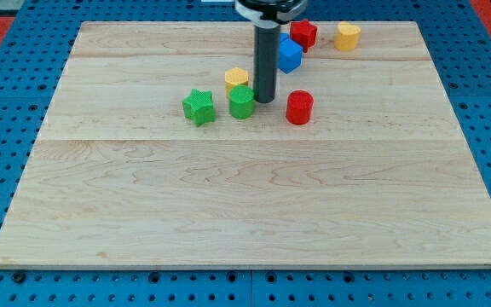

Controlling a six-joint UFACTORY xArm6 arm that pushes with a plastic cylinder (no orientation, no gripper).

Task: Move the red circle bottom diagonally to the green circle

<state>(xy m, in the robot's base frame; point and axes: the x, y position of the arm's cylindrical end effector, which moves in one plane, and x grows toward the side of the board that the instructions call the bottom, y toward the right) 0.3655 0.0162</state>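
The red circle [299, 108] stands on the wooden board [254, 205], right of centre in the upper half. The green circle [241, 101] stands to its left, a short gap away. My tip [265, 100] rests on the board between the two, close beside the green circle's right side and a little left of the red circle. The dark rod rises from there to the view's top.
A green star [199, 107] lies left of the green circle. A yellow block [237, 80] sits just above the green circle. A blue block [289, 55], a red block [303, 34] and a yellow block [347, 36] lie near the board's top edge.
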